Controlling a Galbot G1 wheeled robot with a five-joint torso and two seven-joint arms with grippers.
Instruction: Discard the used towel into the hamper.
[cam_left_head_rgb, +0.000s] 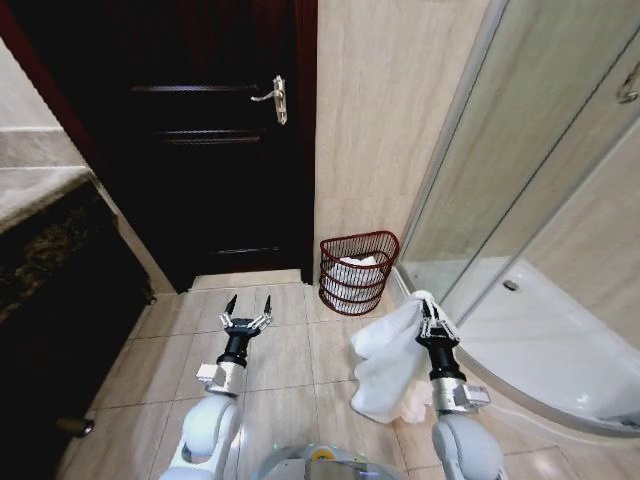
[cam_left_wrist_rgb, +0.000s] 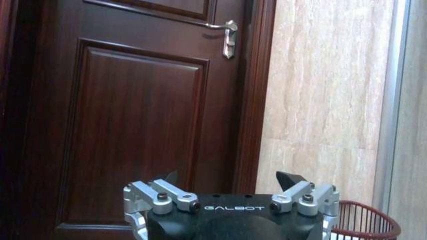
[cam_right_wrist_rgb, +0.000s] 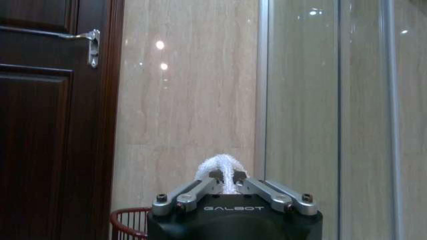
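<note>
Against the far wall of the tiled floor (cam_left_head_rgb: 290, 345), beside the door (cam_left_head_rgb: 200, 130), the hamper (cam_left_head_rgb: 358, 272) is standing with white cloth inside. The right claw (cam_left_head_rgb: 431, 313) is gripping the white towel (cam_left_head_rgb: 390, 365) short of the hamper, while the left claw (cam_left_head_rgb: 247, 305) is hanging spread apart and holding nothing.

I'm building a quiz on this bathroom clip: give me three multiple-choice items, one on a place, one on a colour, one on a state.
1. Where does the hamper stand?
A. by the wall between door and shower
B. inside the shower
C. behind the robot

2. What colour is the towel?
A. blue
B. white
C. green

3. How is the right gripper?
A. open and bare
B. shut on the towel
C. resting on the floor

Answers: 1 A, the head view shows it against the tiled wall. 2 B, the cloth is white. 3 B, its fingers pinch the cloth in the right wrist view.
</note>
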